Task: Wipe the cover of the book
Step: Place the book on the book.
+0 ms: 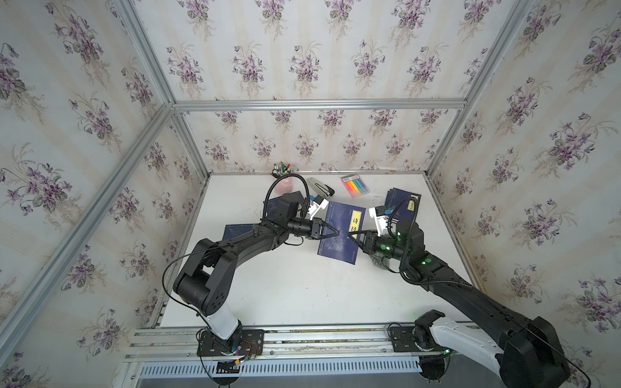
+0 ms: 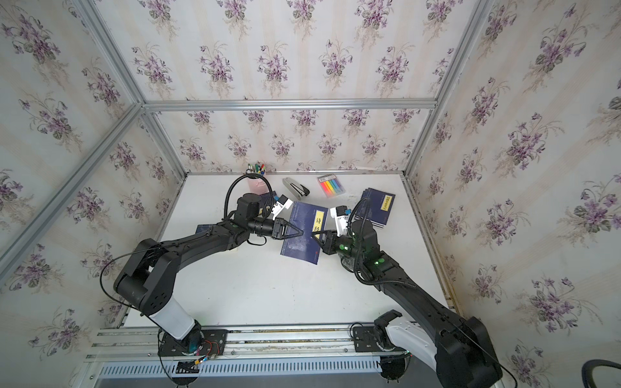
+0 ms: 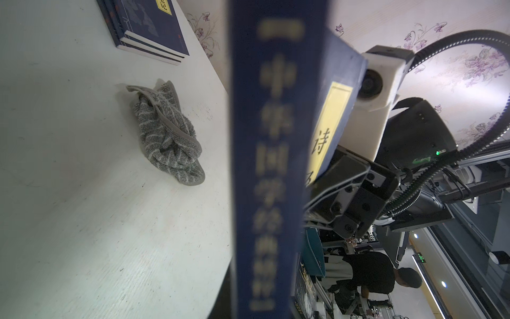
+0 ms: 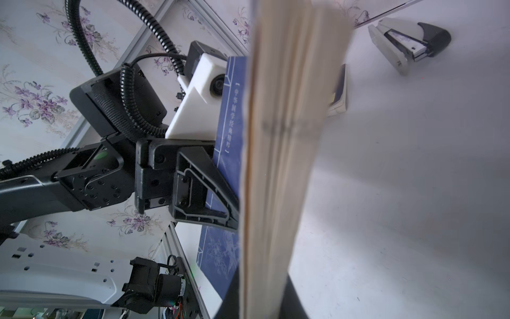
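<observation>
Left tool (image 1: 337, 232) clamping blue book (image 1: 337, 249), right tool (image 1: 349, 236) gripping opposite edge

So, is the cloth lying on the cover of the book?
No, in the left wrist view the cloth lies crumpled on the bare table, beside the book and not on it.

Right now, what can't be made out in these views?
Cloth: mostly under the right arm in both top views; clear only in the left wrist view.
Book spine lettering: blurred, too close, left wrist view.
Pads of right tool: hidden by the pages, right wrist view.
Second book: mostly under the left arm, both top views.
Cover dirt: too small in top views.
</observation>
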